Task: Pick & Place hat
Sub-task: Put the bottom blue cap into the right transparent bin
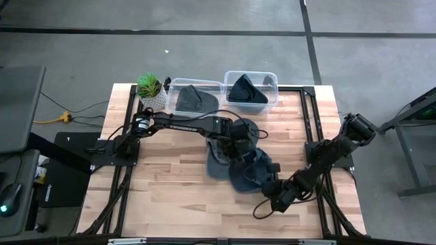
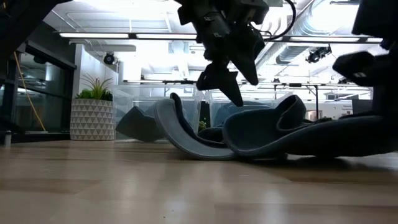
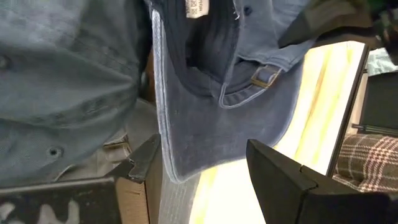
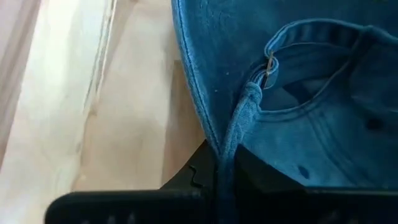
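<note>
From above we see the potted plant (image 1: 150, 88) at the worktop's (image 1: 170, 184) far left edge, then two clear bins along the back: the left bin (image 1: 196, 96) holds a dark grey hat, the right bin (image 1: 251, 88) another dark hat. The low view puts the plant (image 2: 92, 111) at the left too, and shows the bins only faintly behind the caps.

The left gripper (image 1: 235, 139) hangs over the middle of the worktop, above a heap of blue-grey hats (image 1: 242, 163). Its wrist view shows what the overhead cannot: its jaws stand partly open, with nothing between them, and a hat's brim (image 3: 205, 130) and strap buckle (image 3: 266, 76) lie just past the fingertips (image 3: 146, 158). The low view confirms the left gripper (image 2: 231, 74) is clear above the hats (image 2: 249, 134), not touching them.

The right gripper (image 1: 276, 192) sits low at the near right side of the heap. Only its wrist view shows the grip: the jaws are closed on the edge of a blue hat (image 4: 298, 93), pinching the seam where the back strap (image 4: 245, 115) meets the rim. That hat lies on the worktop (image 4: 93, 112).
</note>
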Robot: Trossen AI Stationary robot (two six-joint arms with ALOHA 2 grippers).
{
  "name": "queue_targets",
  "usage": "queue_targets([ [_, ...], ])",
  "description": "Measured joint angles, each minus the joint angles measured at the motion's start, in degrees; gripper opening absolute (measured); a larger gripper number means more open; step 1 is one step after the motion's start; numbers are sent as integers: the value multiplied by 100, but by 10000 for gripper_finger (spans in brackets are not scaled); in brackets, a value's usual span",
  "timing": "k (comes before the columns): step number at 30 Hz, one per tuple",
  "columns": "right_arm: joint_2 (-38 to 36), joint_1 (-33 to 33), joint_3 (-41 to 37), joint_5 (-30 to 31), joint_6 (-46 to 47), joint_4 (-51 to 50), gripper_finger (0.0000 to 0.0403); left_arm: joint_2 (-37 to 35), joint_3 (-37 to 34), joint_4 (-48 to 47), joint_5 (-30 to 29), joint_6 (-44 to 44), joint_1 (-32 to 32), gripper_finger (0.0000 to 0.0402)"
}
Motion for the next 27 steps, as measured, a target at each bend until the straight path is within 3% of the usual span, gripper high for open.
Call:
queue_targets([
  [11, -9, 7, 1029, 128, -372, -2137, 13, -161, 49, -70, 127, 30, 292, 177],
  [27, -15, 7, 2422, 580, -665, -4431, 10, -203, 446, -153, 128, 434, 559, 177],
])
